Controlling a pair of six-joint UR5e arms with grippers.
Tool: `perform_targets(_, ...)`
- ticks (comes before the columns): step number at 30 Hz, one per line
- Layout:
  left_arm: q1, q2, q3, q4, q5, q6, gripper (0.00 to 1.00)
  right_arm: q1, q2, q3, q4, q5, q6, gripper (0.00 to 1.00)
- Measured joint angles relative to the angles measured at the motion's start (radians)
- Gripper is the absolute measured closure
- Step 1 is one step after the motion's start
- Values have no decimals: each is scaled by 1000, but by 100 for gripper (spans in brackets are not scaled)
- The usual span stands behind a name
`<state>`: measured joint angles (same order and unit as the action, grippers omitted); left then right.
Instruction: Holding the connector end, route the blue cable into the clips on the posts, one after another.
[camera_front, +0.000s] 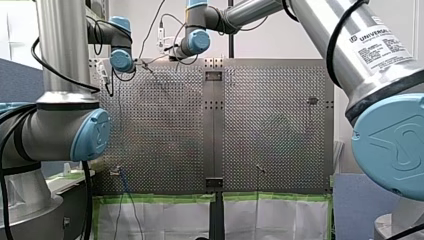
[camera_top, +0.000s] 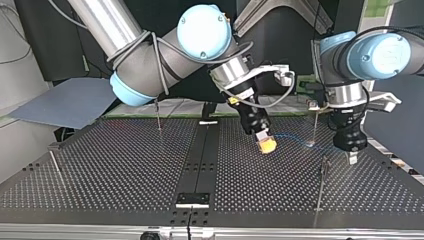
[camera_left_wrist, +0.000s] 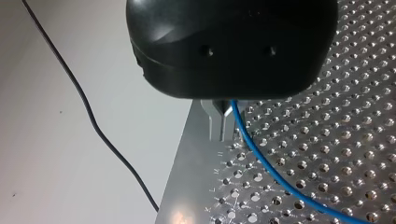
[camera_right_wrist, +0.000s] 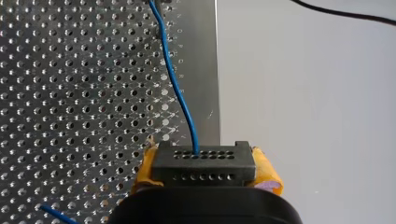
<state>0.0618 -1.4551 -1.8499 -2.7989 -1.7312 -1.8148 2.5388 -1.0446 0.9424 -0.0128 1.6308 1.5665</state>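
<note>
The blue cable (camera_right_wrist: 180, 93) comes out of a black connector (camera_right_wrist: 203, 163) and runs away over the holes in the table (camera_right_wrist: 70, 93). The connector sits between yellow pads (camera_right_wrist: 266, 175). My right arm's jaws are closed tight on it, low over the table, near the middle of the top view. The cable goes on and ends up under my left arm's jaws, near a thin post (camera_top: 315, 125). Their black body hides them, so I cannot tell if they are open or closed.
</note>
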Motion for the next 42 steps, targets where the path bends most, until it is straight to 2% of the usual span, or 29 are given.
perform_targets(16,7,-24,25,-13,10,9,100,8,19,-31,2,-5,0,100)
perform_targets(31,15,-44,44,-14,26,4,100,4,49,-73,11,-6,2,100)
perform_targets(42,19,-70,75,-13,39,7,100,-8,53,-84,13,-12,20,100)
